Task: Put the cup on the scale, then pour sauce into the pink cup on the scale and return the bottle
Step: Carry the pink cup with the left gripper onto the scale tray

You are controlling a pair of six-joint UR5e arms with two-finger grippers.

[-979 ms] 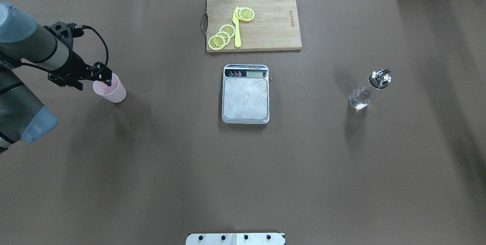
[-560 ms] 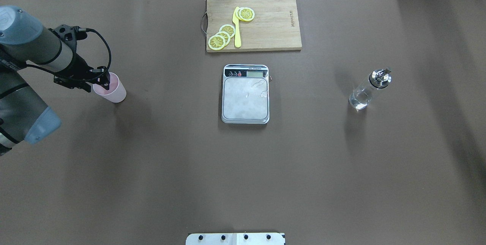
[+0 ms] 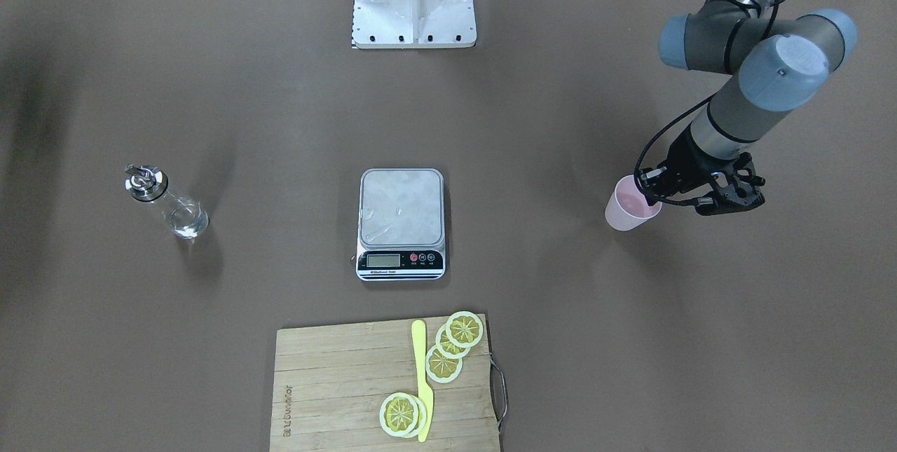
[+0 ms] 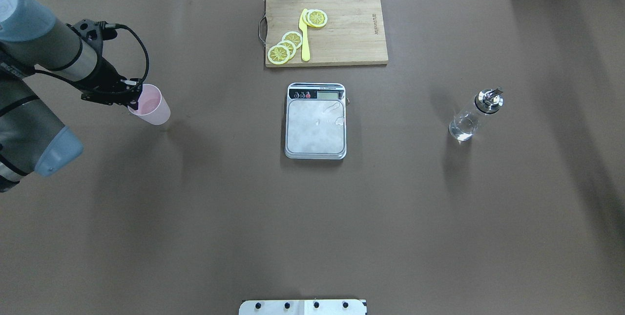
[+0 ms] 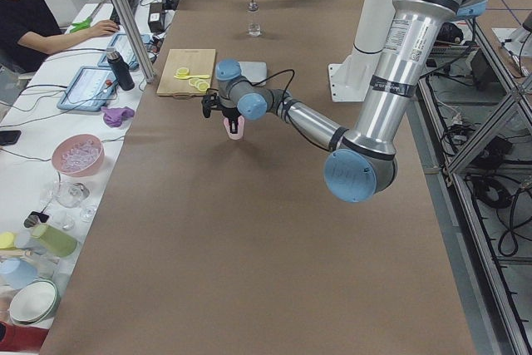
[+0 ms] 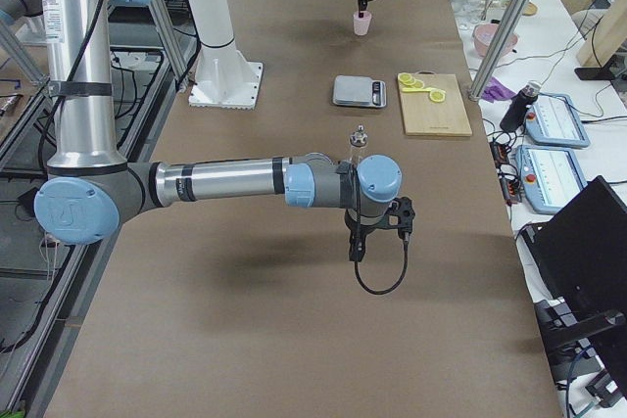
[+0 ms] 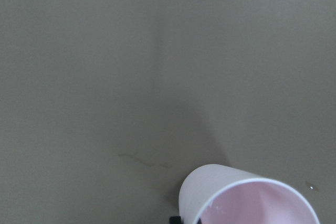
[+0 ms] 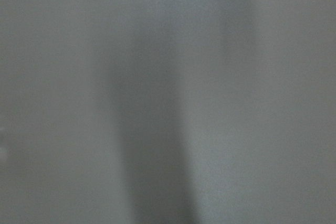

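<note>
The pale pink cup (image 4: 152,106) hangs just above the table at the far left, held at its rim by my left gripper (image 4: 135,99), which is shut on it. It also shows in the front view (image 3: 626,214) and the left wrist view (image 7: 247,200). The silver scale (image 4: 316,127) lies bare at the table's middle. The clear glass bottle (image 4: 469,117) with its silver pourer stands at the right, alone. My right gripper (image 6: 357,245) shows only in the right side view, above bare table; I cannot tell whether it is open or shut.
A wooden cutting board (image 4: 351,31) with lemon slices (image 4: 285,46) and a yellow knife (image 4: 304,36) lies behind the scale. The robot's white base (image 3: 413,0) stands at the near edge. Brown table lies between the cup and the scale.
My left gripper has closed on the cup's rim and lifted it, carrying it a little to the right, towards the scale. The scale and the bottle have not moved.
</note>
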